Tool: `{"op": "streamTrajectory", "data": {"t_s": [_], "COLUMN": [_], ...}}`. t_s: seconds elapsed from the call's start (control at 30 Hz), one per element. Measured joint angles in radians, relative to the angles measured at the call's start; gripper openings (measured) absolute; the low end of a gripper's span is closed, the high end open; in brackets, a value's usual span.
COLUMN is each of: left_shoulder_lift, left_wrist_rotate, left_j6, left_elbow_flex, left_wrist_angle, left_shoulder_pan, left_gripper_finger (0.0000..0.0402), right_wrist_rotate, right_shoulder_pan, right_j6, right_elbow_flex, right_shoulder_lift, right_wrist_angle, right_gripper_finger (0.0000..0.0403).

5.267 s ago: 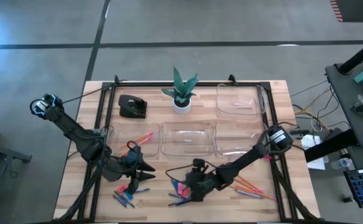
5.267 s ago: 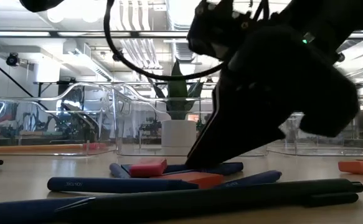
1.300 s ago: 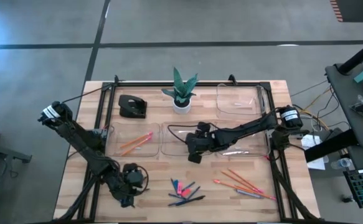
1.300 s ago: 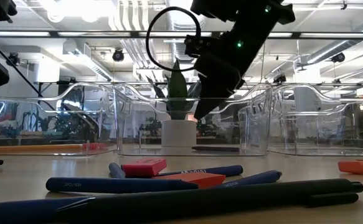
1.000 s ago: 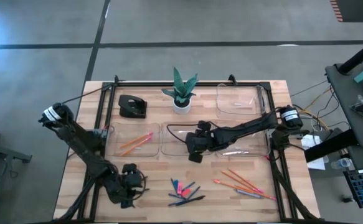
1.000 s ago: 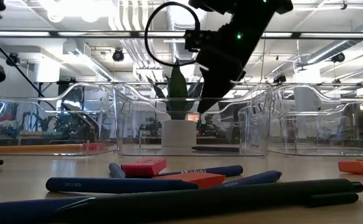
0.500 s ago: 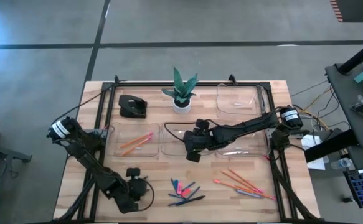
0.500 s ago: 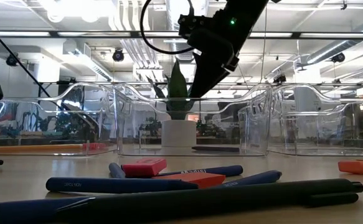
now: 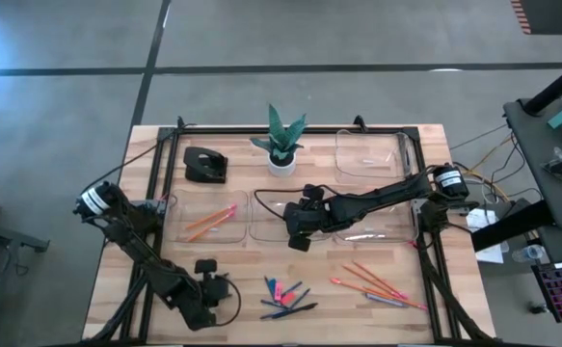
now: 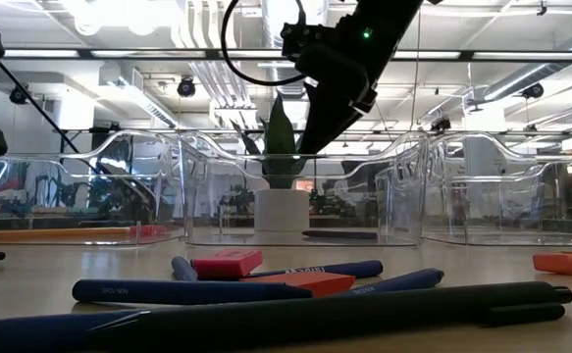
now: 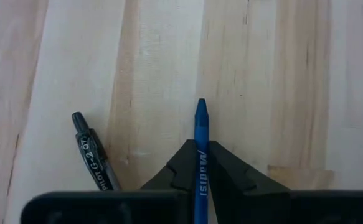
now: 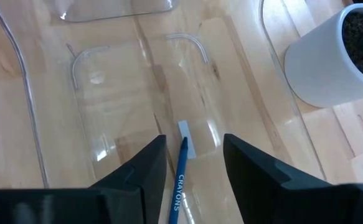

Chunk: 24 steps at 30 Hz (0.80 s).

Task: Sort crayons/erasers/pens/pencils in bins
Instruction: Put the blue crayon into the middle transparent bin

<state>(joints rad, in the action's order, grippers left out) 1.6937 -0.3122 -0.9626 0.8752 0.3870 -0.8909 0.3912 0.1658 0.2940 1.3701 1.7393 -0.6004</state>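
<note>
From above, the left end effector (image 9: pixel 206 289) sits low at the near-left part of the pale wooden tabletop (image 9: pixel 242 284), and the right end effector (image 9: pixel 298 231) hovers over the middle clear plastic bin (image 9: pixel 261 220). Two long orange pencils (image 9: pixel 211 219) lie in the left clear bin (image 9: pixel 179 224); more orange pencils (image 9: pixel 377 282) lie loose to the right.

At table height, a pink blocky eraser (image 10: pixel 226 263) and dark blue crayons (image 10: pixel 189 290) lie in front of the clear bins.

The left wrist view shows the left end effector (image 11: pixel 200 163) clenched on a short blue crayon (image 11: pixel 200 134), beside a black pen (image 11: pixel 93 151).

In the right wrist view, the right end effector (image 12: pixel 193 168) is released, its fingers apart above another blue crayon (image 12: pixel 179 175) inside the bin.
</note>
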Motion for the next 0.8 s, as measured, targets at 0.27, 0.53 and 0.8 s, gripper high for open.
{"op": "streamTrajectory", "data": {"t_s": [0.27,0.53,0.8], "left_shoulder_lift": [-0.066,-0.155,-0.198], "left_wrist_rotate": [-0.132,-0.451,-0.675], "left_j6": [0.018,0.159,0.453], "left_elbow_flex": [0.071,0.119,0.115], "left_wrist_angle": [-0.012,-0.021,-0.157], "left_shoulder_pan": [0.001,0.030,0.122], "left_gripper_finger": [0.0013,0.0013,0.0013], "right_wrist_rotate": [-0.001,0.003,0.004], "right_shoulder_pan": [0.000,0.022,0.117], "right_j6": [-0.001,0.045,-0.058], "right_elbow_flex": [0.000,-0.002,-0.023], "right_shoulder_lift": [-0.030,-0.119,-0.150], "right_wrist_angle": [-0.074,-0.140,-0.007], "right_gripper_finger": [0.0150,0.0144,0.0146]}}
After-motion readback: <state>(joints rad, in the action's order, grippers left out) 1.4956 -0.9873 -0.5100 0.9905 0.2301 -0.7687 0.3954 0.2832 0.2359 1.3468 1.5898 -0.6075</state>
